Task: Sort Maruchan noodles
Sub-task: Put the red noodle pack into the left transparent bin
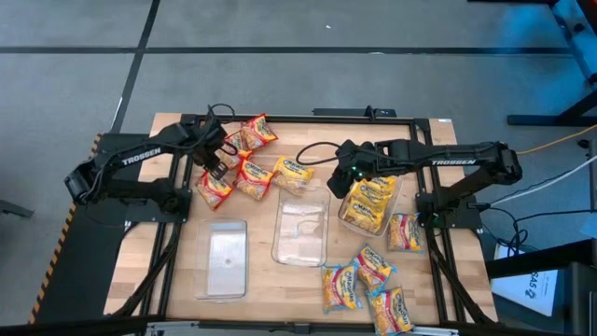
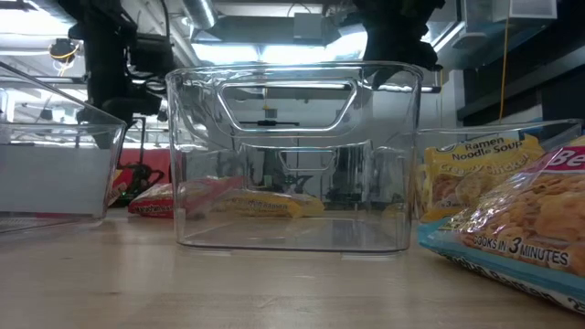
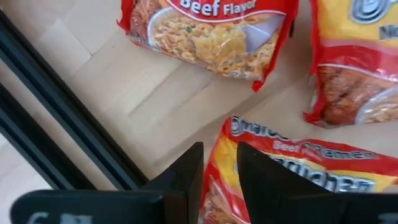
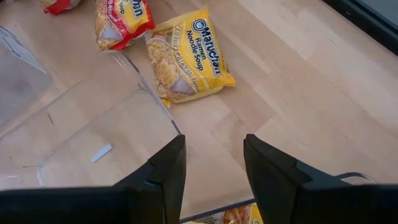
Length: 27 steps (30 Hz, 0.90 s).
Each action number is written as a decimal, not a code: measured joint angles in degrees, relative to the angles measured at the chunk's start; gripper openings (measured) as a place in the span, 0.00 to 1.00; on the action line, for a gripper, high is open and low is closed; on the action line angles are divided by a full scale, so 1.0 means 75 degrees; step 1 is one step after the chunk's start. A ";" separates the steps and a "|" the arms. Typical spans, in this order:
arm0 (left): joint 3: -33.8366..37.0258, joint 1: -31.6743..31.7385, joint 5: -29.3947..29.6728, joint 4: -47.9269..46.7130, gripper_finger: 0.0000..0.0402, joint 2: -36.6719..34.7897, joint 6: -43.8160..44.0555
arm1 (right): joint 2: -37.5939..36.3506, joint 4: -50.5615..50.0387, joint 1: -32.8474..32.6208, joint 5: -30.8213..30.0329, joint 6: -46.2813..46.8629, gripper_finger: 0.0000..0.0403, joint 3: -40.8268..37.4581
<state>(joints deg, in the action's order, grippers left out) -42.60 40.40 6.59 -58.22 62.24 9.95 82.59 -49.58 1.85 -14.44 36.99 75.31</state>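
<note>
Wooden table (image 1: 252,289) on a grey floor, with three clear trays on it: one on the left (image 1: 225,259), one in the middle (image 1: 300,229), and one on the right (image 1: 373,207) already holding yellow packets. The rest of the ramen packets are in two bunches: red ones (image 1: 244,164) plus a lone yellow packet (image 1: 293,172) toward the back left, and another pile (image 1: 368,280) at the front right.

The left claw (image 3: 219,167) hangs right over a red beef packet (image 3: 292,177), fingers only narrowly apart and nothing pinched between them. The right claw (image 4: 213,163) is wider open and empty, hovering near the back of the right tray, with the yellow packet a bit beyond it.

These packets are probably light, crinkly and slippery, with a brittle noodle block inside. Best bet is likely a grip across the short side of the block, not too hard, rather than on the flimsy sealed edge.
</note>
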 joint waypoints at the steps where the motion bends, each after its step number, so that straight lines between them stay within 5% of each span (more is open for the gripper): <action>1: 0.0073 0.0003 0.0014 -0.0006 0.23 0.0000 -0.0031 | 0.0000 0.0000 0.0000 0.0000 0.0000 0.39 0.0000; 22: 0.0317 -0.0003 -0.0254 0.0335 0.23 0.1104 0.0223 | 0.0000 0.0000 0.0000 0.0006 -0.0061 0.39 0.0000; 27: 0.0317 -0.0015 -0.0449 0.0338 0.14 0.1189 0.0209 | 0.0000 0.0000 0.0000 0.0011 -0.0162 0.39 0.0000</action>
<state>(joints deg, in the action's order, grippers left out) -40.23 40.29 3.22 -55.68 71.16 11.52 82.59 -49.58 1.85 -14.35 35.78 75.31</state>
